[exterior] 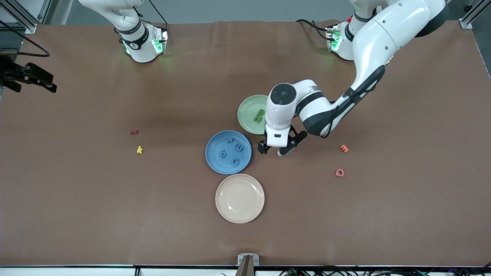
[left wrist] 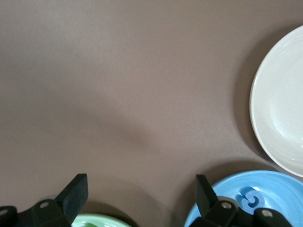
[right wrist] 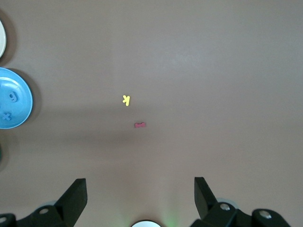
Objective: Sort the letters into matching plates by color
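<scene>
The blue plate (exterior: pixel 215 163) holds four blue letters: x (exterior: pixel 230 139), E (exterior: pixel 239 147), a 6-shape (exterior: pixel 222 154) and G (exterior: pixel 235 161). The pale green plate (exterior: pixel 246 111) touches it, farther from the front camera, and holds green letters B and N (exterior: pixel 260 115); the left arm's wrist hides part of it. No other green letters show. My left gripper (exterior: pixel 273 150) is open and empty, low over bare table beside both plates. The left wrist view shows it (left wrist: pixel 141 191) between the green rim (left wrist: pixel 97 221) and the blue plate (left wrist: pixel 279 189). My right gripper (right wrist: pixel 139 191) is open and empty, waiting high near its base.
A cream plate (exterior: pixel 239 198) lies nearer the front camera, next to the blue plate. A yellow k (exterior: pixel 139 150) and a dark red piece (exterior: pixel 133 132) lie toward the right arm's end. An orange E (exterior: pixel 344 148) and a pink Q (exterior: pixel 339 173) lie toward the left arm's end.
</scene>
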